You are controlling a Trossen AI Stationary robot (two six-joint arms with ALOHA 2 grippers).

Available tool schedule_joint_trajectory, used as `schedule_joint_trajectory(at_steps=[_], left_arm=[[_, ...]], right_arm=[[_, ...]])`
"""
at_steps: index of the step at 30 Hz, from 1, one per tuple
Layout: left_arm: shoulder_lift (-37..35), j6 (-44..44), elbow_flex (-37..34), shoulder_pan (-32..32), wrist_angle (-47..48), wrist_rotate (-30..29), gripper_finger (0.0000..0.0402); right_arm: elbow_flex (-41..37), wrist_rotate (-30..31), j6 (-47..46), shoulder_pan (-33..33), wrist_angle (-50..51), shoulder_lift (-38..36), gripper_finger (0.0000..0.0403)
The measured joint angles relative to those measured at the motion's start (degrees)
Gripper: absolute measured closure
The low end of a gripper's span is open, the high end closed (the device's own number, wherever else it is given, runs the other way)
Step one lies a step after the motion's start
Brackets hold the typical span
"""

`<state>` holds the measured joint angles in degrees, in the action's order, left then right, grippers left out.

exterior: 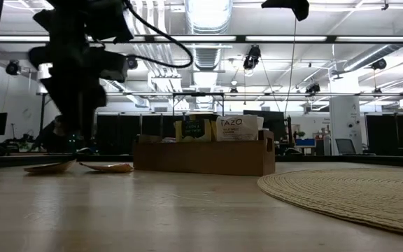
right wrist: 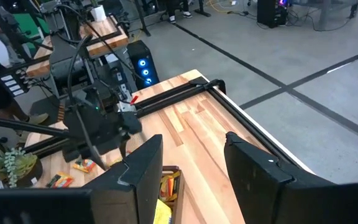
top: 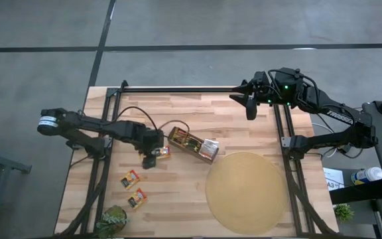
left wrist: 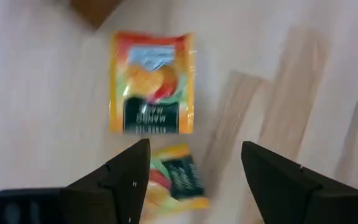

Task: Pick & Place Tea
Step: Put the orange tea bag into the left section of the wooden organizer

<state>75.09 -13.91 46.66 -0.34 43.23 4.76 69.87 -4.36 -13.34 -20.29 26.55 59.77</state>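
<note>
At the near edge of the wooden surface [top: 178, 199], around 7 o'clock from its middle, stands one small potted plant [top: 112, 220]. Just past it lie two orange-red tea sachets [top: 136, 198], flat on the wood, the second [top: 130, 178] a little farther in. At 4 o'clock sits one big round tan mat [top: 246, 192], bare.

Farther in, at 9 o'clock from the middle, the left gripper [top: 152, 158] hangs low over the surface with its fingers [left wrist: 120, 180] spread wide and nothing between them. In the left wrist view two more sachets show below it: one orange-and-dark sachet [left wrist: 152, 83] lying flat beyond the fingertips, and another [left wrist: 176, 180] partly tucked between the fingers' tips, also on the wood. In the high view only one of these [top: 163, 152] is clear, just beside the gripper. That makes four loose sachets countable.

Close to the middle lies one brown oblong wooden box [top: 192, 144], set slantwise, with sachets standing in it; the low view shows two labels upright, one yellow-green [exterior: 194, 129] and one white [exterior: 238, 128].

Farthest off, at 1 o'clock, the right gripper [top: 250, 106] waits high above the far rail, its fingers [right wrist: 143, 168] parted and empty.
</note>
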Motion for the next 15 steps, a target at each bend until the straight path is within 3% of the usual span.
schedule_joint_trajectory(at_steps=[3, 8, 15], left_arm=[[1.84, -16.66, 2.96, -0.02, 3.65, 0.7, 0.0156], [6.09, -36.69, 8.67, -0.02, 15.74, 4.89, 0.0156], [11.81, -42.23, 13.67, -0.02, 16.73, 5.95, 0.0156]], right_arm=[[0.0, 0.0, -0.03, 0.0, -0.08, 0.0, 0.0234], [0.0, 0.0, -0.11, 0.0, -0.2, 0.0, 0.0234], [0.0, -0.2, 1.37, 0.0, -0.23, 0.0, 0.0234]])
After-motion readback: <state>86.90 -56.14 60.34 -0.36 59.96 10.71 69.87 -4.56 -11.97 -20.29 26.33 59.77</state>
